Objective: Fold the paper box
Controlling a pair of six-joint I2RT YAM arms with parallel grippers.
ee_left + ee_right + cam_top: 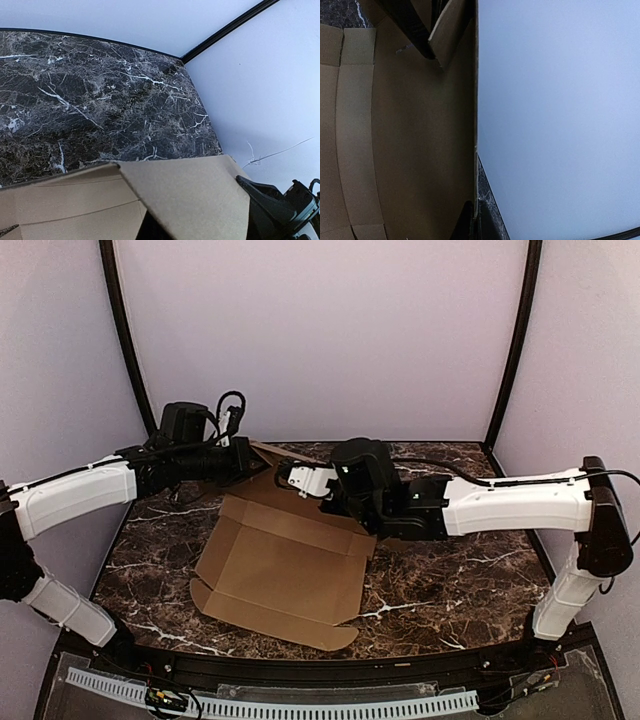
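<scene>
The paper box (285,570) is a plain brown die-cut sheet lying mostly flat on the dark marble table, with its back panel raised. My right gripper (288,480) is at the back edge. In the right wrist view my right gripper (474,226) is shut on the upright panel (410,150), which shows edge-on. My left gripper (245,458) is at the back left corner of the box. In the left wrist view a side flap (190,195) covers its jaws, so their state is hidden. A black finger (270,205) shows past the flap's right edge.
The marble table (450,580) is closed in by pale walls at the back and both sides, with black corner posts (510,340). A black rail (300,665) runs along the near edge. Both arms reach in over the back half of the table.
</scene>
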